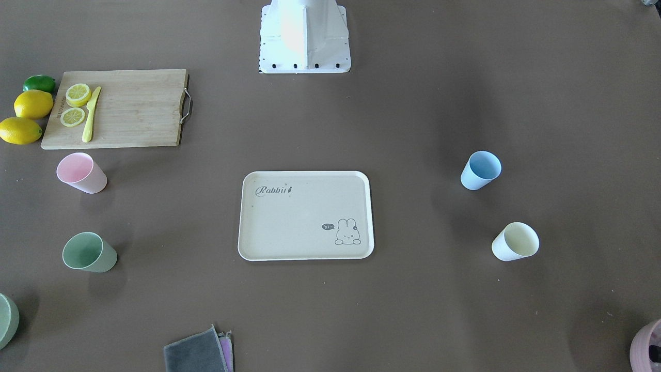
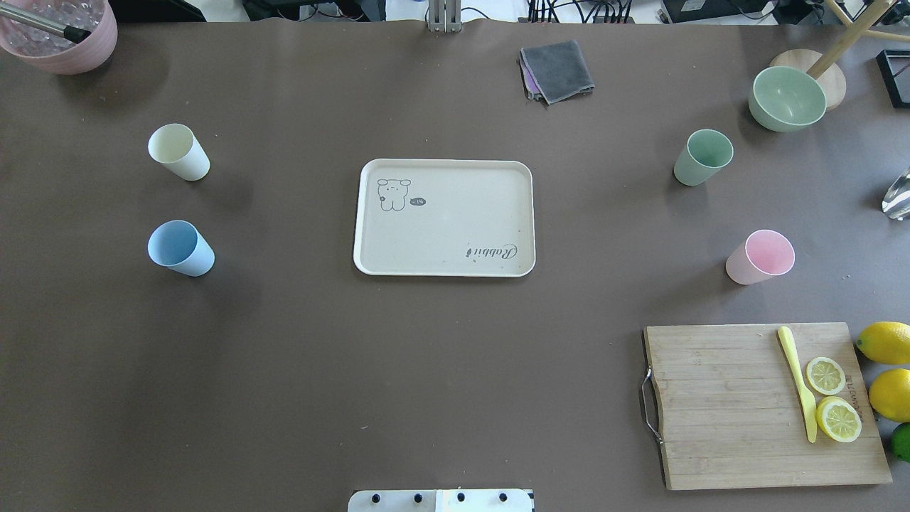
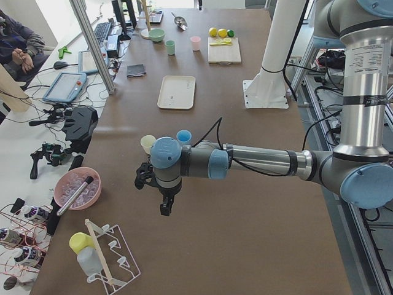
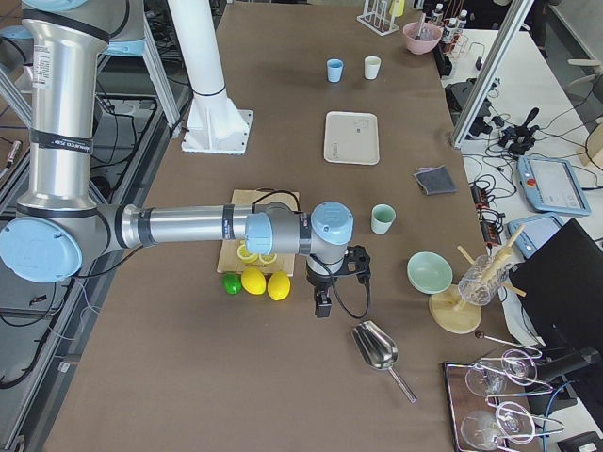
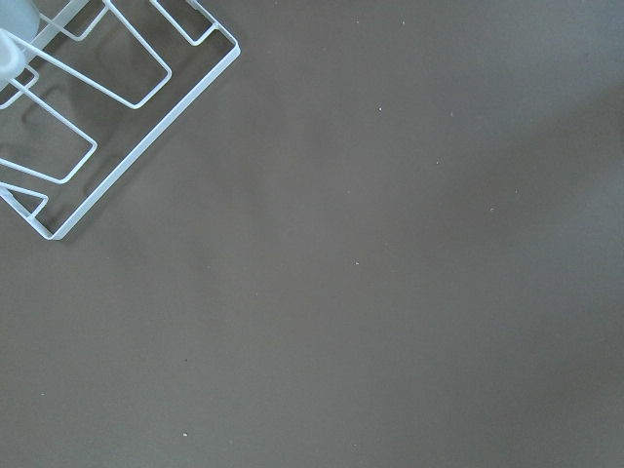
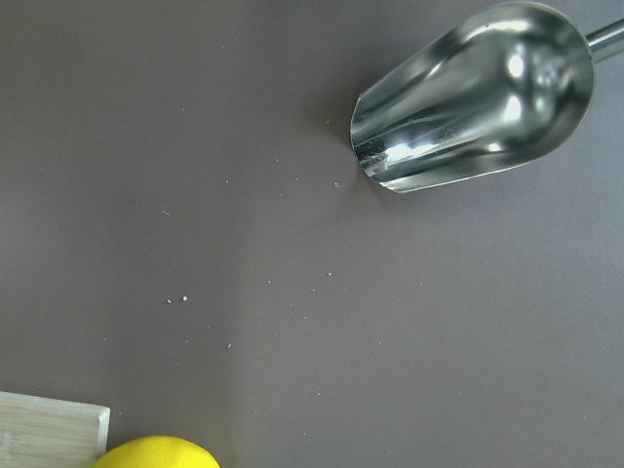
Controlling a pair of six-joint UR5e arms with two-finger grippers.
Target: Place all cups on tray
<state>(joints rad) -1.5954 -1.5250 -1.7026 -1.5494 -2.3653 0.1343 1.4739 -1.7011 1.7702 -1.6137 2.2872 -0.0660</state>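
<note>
Left gripper (image 3: 164, 208), its opening impossible to tell, hangs beyond the cream plastic cup (image 2: 178, 151) and pale blue plastic cup (image 2: 179, 248), which stand between it and the bare flat cream rectangular rabbit-printed tray (image 2: 455, 227) at mid-table.

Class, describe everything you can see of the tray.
The tray is a flat cream rectangle with rounded corners and a low raised rim, matte, plastic-looking. Grey "Rabbit" lettering sits in one corner, a small rabbit drawing with a "hi" bubble in the opposite one. It lies level on the brown table, centred before the robot's base, empty, touching nothing else.
</note>
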